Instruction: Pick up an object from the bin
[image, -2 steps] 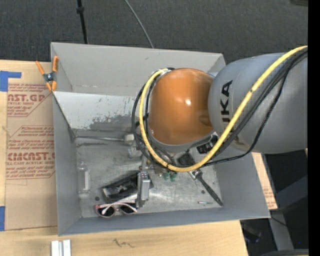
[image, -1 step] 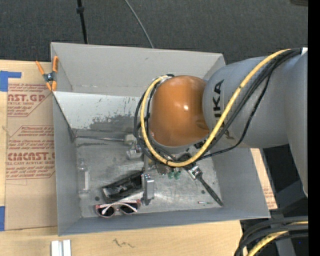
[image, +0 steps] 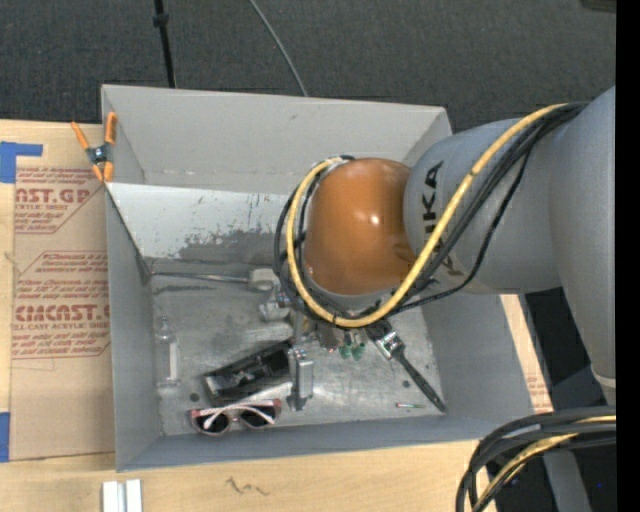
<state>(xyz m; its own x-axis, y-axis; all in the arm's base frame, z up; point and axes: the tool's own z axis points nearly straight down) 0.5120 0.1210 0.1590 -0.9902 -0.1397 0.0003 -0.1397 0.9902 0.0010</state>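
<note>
End effector (image: 299, 375) is low in the grey bin (image: 130, 300), right beside the near end of a black oblong gadget (image: 243, 372) on its left. Spread or pressed together, can't tell. Just below-left are sunglasses (image: 238, 416) w/ white frames. A thin black rod (image: 420, 380) lies to the right, and a clear tube (image: 170, 357) far left.

I work in what looks like a robotics lab or test cell rather than a home or a shop: my arm (image: 520, 200) is a big grey industrial one, with bundled yellow and black cables (image: 455, 195) looped round an orange cover (image: 355, 225) at the wrist. Under me sits a bare, scuffed grey metal bin (image: 270, 130) holding mismatched odds and ends such as a pair of sunglasses (image: 238, 416) and a black gadget (image: 245, 372). Behind it lies dark carpet (image: 400, 40) with a thin black lead (image: 165, 45) trailing across.
</note>
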